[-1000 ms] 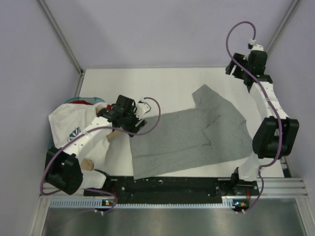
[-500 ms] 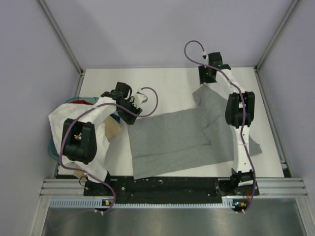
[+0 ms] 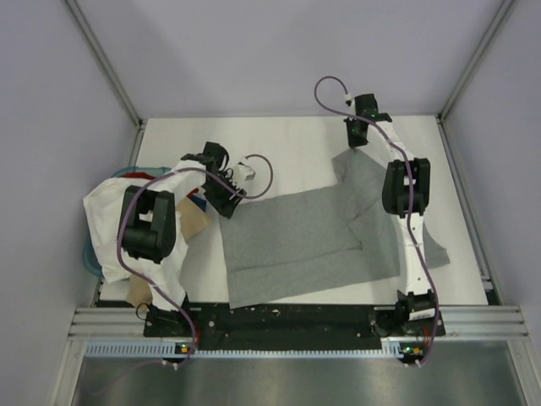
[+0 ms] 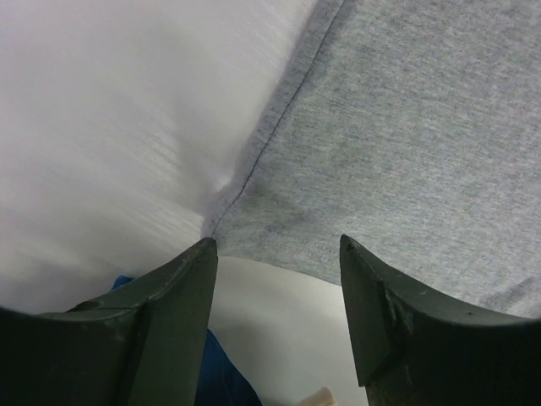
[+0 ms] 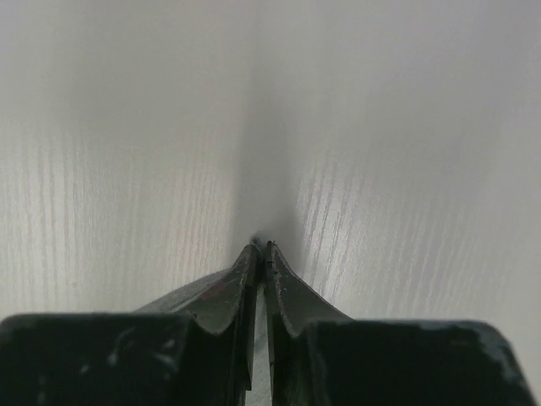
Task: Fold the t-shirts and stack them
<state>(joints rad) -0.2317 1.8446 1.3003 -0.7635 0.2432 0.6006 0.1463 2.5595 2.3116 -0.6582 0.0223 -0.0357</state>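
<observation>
A heather-grey t-shirt [image 3: 313, 241] lies spread on the white table [image 3: 279, 144], one part reaching toward the far side. My left gripper [image 3: 230, 205] hovers open at its far left corner. In the left wrist view the grey hem [image 4: 406, 152] lies just ahead of the left gripper [image 4: 277, 245], with bare table between the fingers. My right gripper [image 3: 353, 142] is at the far tip of the grey shirt. The right wrist view shows the right gripper [image 5: 262, 245] shut, tips down on the table, with the grey shirt's tip visible between them.
A heap of other t-shirts sits at the left edge: a white one with a blue print [image 3: 110, 216] over a tan one [image 3: 199, 224], and blue cloth [image 4: 194, 372] under my left gripper. A blue bin rim [image 3: 88, 254] shows beneath. Walls enclose three sides.
The right arm swung from the far right corner inward to the grey shirt's far tip and its jaws closed. The left arm folded back, keeping its gripper at the shirt's left corner.
</observation>
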